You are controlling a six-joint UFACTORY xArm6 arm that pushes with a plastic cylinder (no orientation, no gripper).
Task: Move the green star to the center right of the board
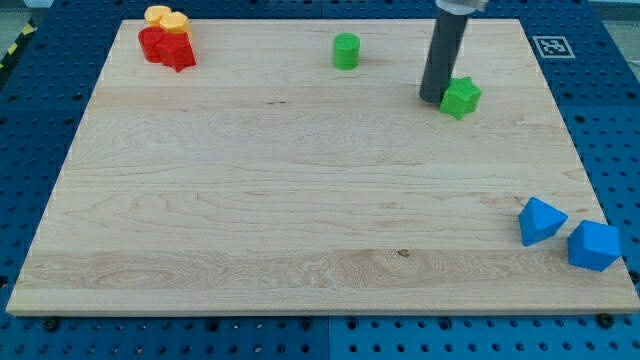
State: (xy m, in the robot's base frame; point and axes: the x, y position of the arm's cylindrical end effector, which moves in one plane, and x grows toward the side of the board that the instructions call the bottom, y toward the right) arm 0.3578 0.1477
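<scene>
The green star (pixel 461 97) lies on the wooden board (pixel 300 200) at the view's upper right. My tip (pixel 433 99) rests on the board right against the star's left side, touching it. A green cylinder (pixel 346 50) stands apart, up and to the left of the tip, near the board's top edge.
Two red blocks (pixel 166 47) with two yellow blocks (pixel 166 18) behind them are bunched at the board's top left corner. Two blue blocks (pixel 542 221) (pixel 593 246) sit at the bottom right edge. A black-and-white marker (pixel 550 46) is at the top right corner.
</scene>
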